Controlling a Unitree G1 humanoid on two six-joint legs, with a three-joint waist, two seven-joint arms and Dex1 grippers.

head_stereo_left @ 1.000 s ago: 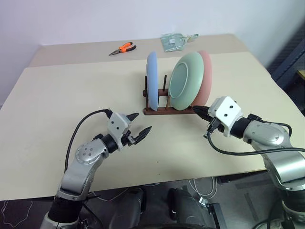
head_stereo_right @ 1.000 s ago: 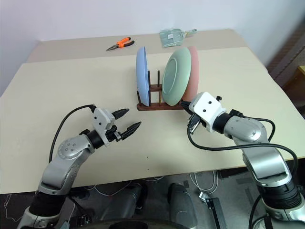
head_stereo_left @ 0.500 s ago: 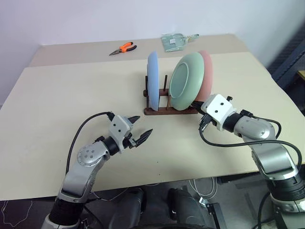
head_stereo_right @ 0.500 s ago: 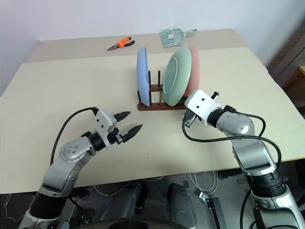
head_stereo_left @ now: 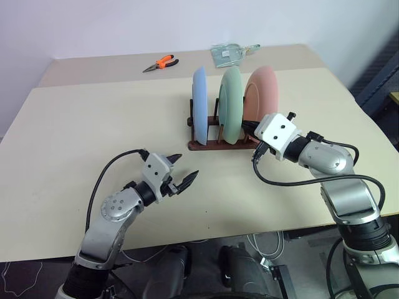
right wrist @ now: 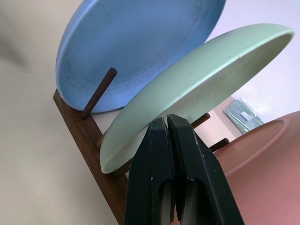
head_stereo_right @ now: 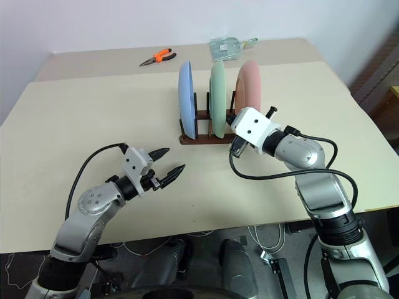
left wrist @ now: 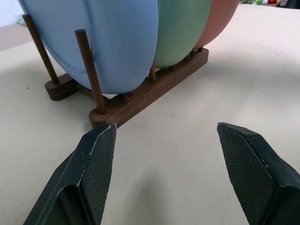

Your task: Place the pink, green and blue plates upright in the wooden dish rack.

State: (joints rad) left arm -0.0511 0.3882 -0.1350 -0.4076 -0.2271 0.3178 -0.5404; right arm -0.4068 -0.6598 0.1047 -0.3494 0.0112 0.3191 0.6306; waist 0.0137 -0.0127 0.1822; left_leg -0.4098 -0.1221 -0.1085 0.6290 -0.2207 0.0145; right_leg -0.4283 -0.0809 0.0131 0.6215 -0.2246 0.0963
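Open table left of the wooden dish rack. Right gripper crowds the green plate. Pliers far back.

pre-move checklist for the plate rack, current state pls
1. Blue plate upright in the wooden rack: ok.
2. Green plate upright in its slot: ok, it stands on edge between the blue and pink plates.
3. Pink plate upright in the rack: looks ok; its foot is hidden behind the right gripper.
4. Right gripper shut, holding nothing: ok. Its tips sit against or just short of the green plate's hollow front; contact cannot tell.
5. Left gripper open, empty, apart from the rack: ok.
6. Withdrawal path for the right gripper: not ok yet, it sits between green and pink plates, so back out gently.
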